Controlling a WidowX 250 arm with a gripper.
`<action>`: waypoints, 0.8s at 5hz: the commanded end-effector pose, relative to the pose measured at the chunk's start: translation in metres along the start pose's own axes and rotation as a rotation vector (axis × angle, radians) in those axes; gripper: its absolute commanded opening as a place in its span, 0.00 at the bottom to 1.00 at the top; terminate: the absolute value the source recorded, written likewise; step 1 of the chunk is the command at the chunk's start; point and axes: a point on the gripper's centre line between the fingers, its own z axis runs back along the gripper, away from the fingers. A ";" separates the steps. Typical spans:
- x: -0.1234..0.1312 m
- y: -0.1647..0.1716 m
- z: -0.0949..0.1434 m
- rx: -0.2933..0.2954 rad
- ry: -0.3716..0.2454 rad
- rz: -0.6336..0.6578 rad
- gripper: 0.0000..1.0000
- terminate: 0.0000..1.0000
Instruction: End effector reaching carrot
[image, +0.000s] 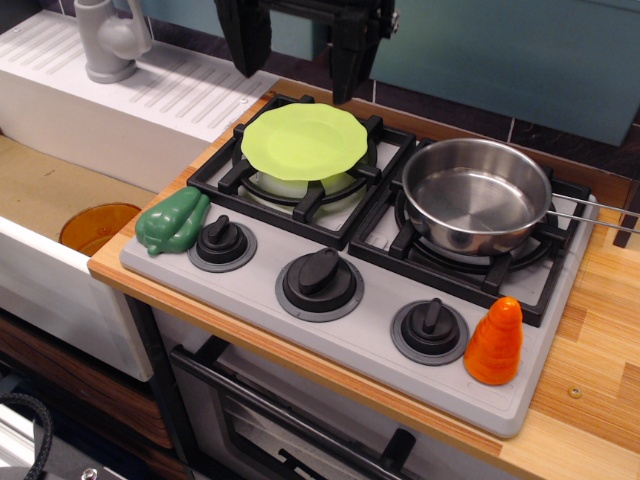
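One black two-pronged end effector (298, 70), fingers spread apart and empty; one ridged orange plastic carrot (494, 342); three black stove knobs (320, 280); one steel pan (477, 194).
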 end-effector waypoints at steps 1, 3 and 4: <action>-0.004 -0.048 0.004 -0.020 -0.028 0.049 1.00 0.00; -0.008 -0.084 -0.010 -0.021 -0.050 0.059 1.00 0.00; -0.012 -0.095 -0.020 -0.015 -0.072 0.064 1.00 0.00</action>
